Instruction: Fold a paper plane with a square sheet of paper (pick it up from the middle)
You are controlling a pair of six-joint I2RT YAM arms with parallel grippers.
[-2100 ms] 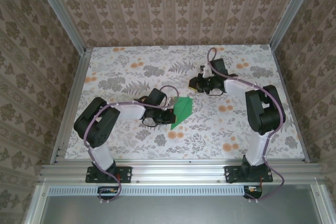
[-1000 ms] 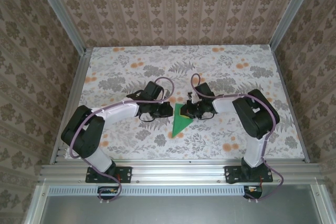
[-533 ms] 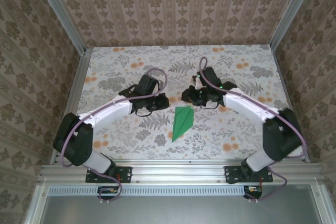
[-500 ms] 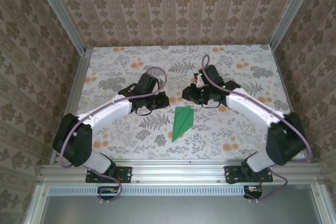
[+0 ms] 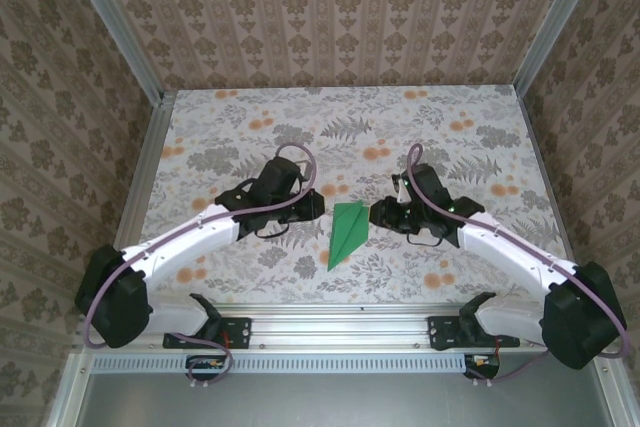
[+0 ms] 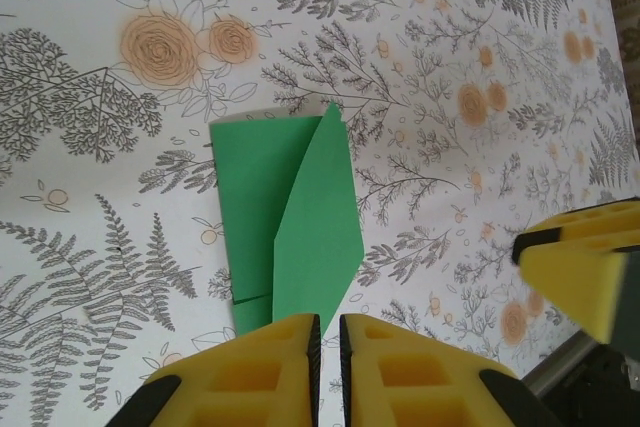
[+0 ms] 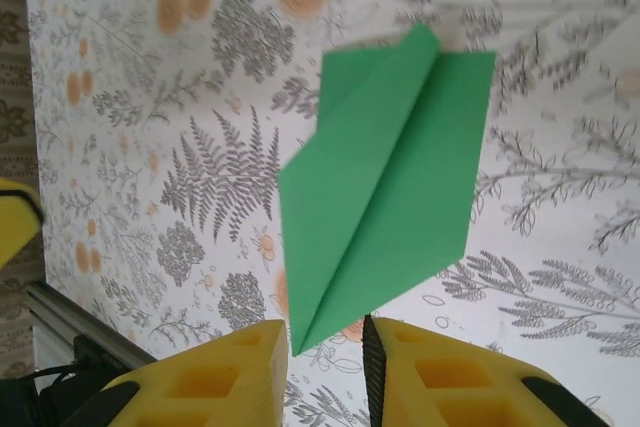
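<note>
Lying flat, paper plane (image 5: pixel 347 232), left end effector (image 6: pixel 330 332) slightly parted, right end effector (image 7: pixel 325 339) slightly parted, empty.

Table top (image 5: pixel 250 127): pale cover, grey fern and orange flower print. Walls (image 5: pixel 330 17) on 3 sides: beige damask wallpaper. Aluminium rail (image 5: pixel 340 325) along near edge. Grey panel (image 5: pixel 340 402) below rail.

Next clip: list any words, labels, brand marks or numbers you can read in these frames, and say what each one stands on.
No readable text.
The green paper plane is plain.
The table and walls carry only floral patterns.
The yellow left fingers and right fingers bear no marking.
The fittings at the arm bases are too small to read.
</note>
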